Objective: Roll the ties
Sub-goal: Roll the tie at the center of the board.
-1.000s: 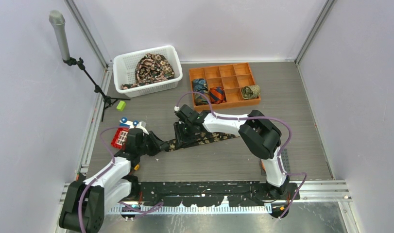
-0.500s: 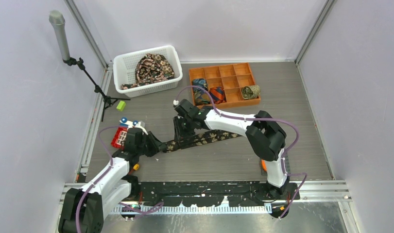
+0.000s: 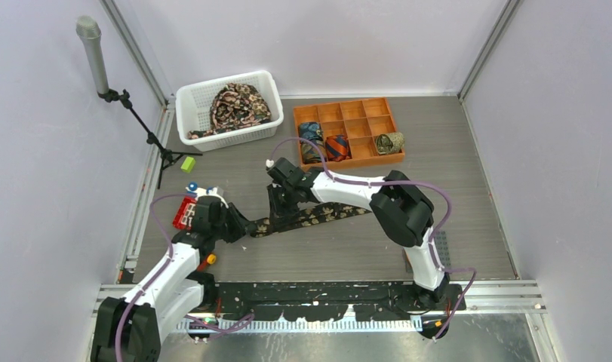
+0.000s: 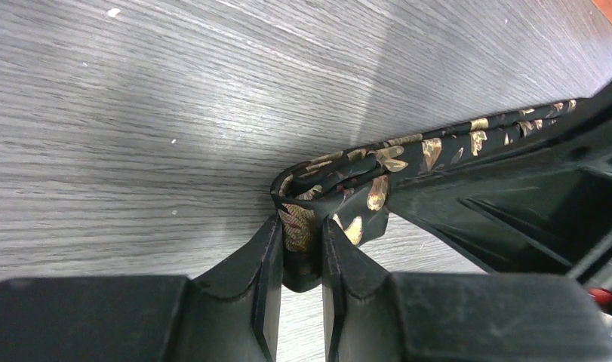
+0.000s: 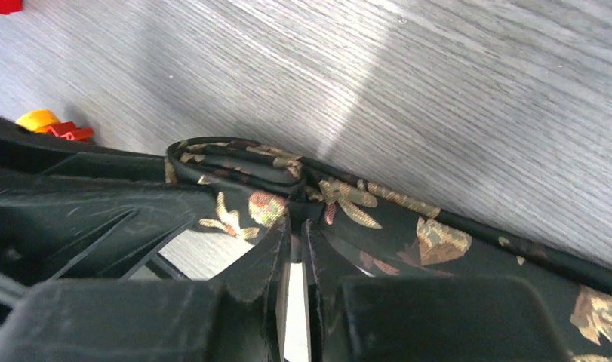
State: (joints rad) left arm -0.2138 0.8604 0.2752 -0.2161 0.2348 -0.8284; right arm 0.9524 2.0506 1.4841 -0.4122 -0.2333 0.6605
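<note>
Pinching a long black fabric necktie with a tan floral print [image 3: 321, 214] at two places, the robot's two arms meet left of centre on the grey wood-grain desk [image 3: 461, 196]. The left fingers [image 4: 301, 253] are closed to a narrow gap on the tie's doubled-over end (a small loop of cloth bulges just beyond the tips), which sits low against the desk. The right fingers [image 5: 296, 234], just right of them, stand almost together, their tips nipping the upper layer of the same fold. From there the tie lies flat, stretching rightward along the desk. At the far left, a white plastic mesh basket [image 3: 235, 133] holds a heap of like-printed ties [image 3: 238, 105]. To its right, an orange plastic compartment tray [image 3: 355, 128] carries a blue rolled tie [image 3: 312, 147], an orange-red rolled tie [image 3: 337, 147] and an olive rolled tie [image 3: 389, 142] along its near row.
</note>
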